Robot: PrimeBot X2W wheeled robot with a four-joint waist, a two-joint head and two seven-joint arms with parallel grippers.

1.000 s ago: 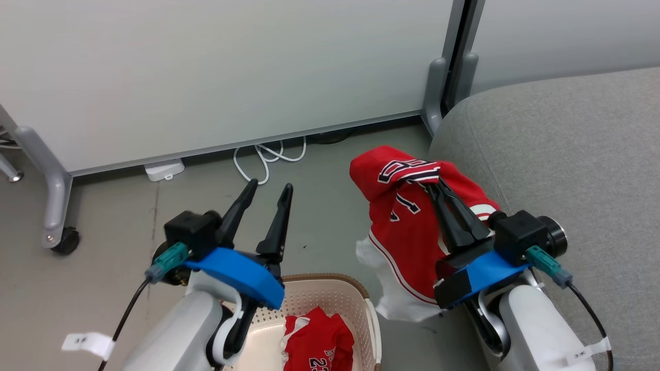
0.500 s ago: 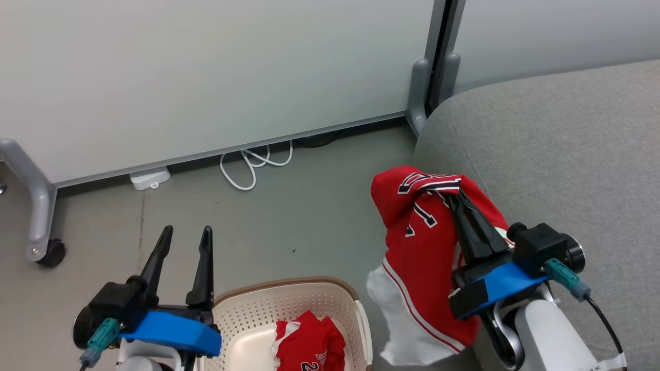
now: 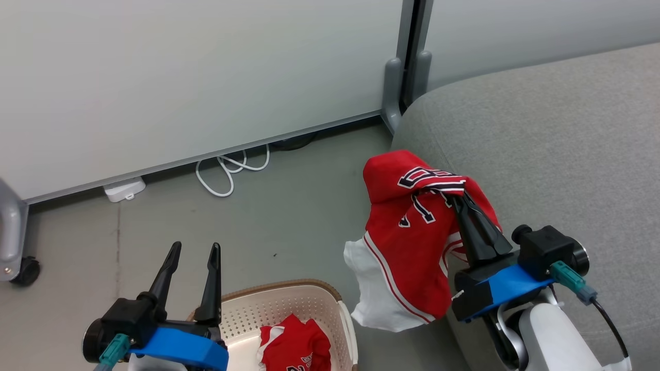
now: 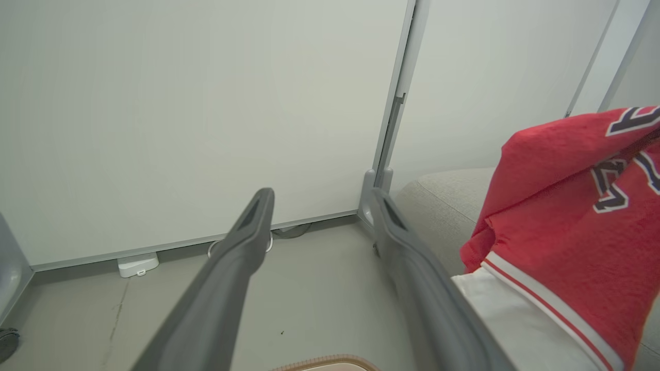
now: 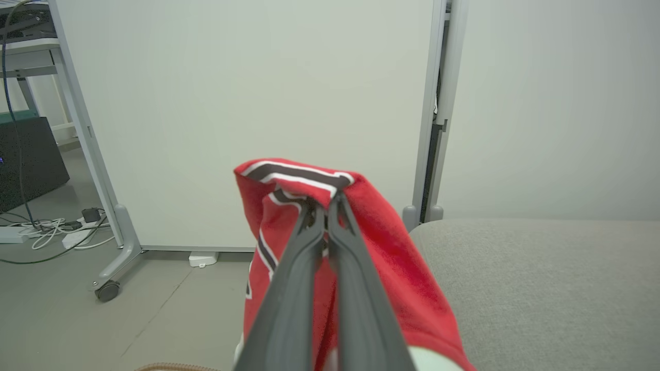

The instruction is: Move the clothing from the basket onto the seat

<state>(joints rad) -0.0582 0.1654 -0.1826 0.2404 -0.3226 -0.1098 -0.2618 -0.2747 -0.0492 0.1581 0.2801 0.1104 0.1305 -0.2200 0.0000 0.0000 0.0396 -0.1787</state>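
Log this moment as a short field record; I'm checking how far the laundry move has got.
held item: red jersey, hanging at the left edge of the seat
right jaws: shut on the jersey's striped trim
left jaws: open, holding nothing
basket: one more red garment inside
progress: jersey lifted out, not yet laid on the seat

**Grey floor (image 3: 299, 221) and its load**

Bears the basket (image 3: 258, 314) at the lower edge of the head view. Farther back, holds a coiled white cable (image 3: 221, 172) and a small white box (image 3: 124, 189) along the partition (image 3: 206, 77), plus a black caster (image 3: 25, 271) at far left. Meets the seat (image 3: 541, 144) on the right.
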